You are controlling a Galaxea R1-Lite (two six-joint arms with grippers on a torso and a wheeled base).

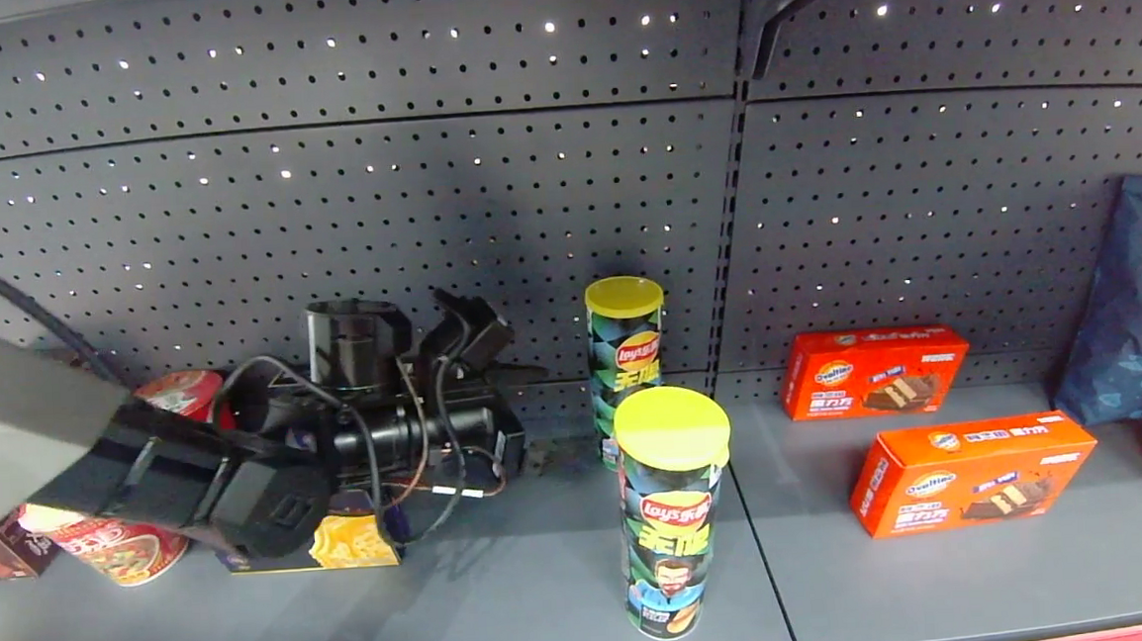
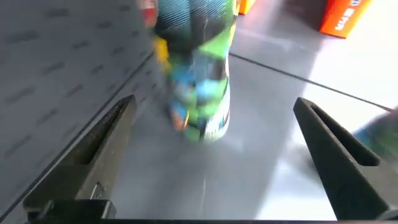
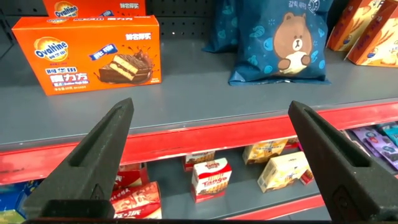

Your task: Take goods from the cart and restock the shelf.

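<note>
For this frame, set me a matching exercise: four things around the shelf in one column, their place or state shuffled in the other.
Column one
1. front chip can
2. blue bag
3. left gripper
4. front orange box

Column two
A. open, aimed at the rear chip can
B. far right end of the shelf
C. upright near the front edge, yellow lid
D. lying flat, between the cans and the bag

Pairs: 1-C, 2-B, 3-A, 4-D

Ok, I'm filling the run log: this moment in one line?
left gripper: open, facing rear chip can | right gripper: open, empty | front chip can: upright
</note>
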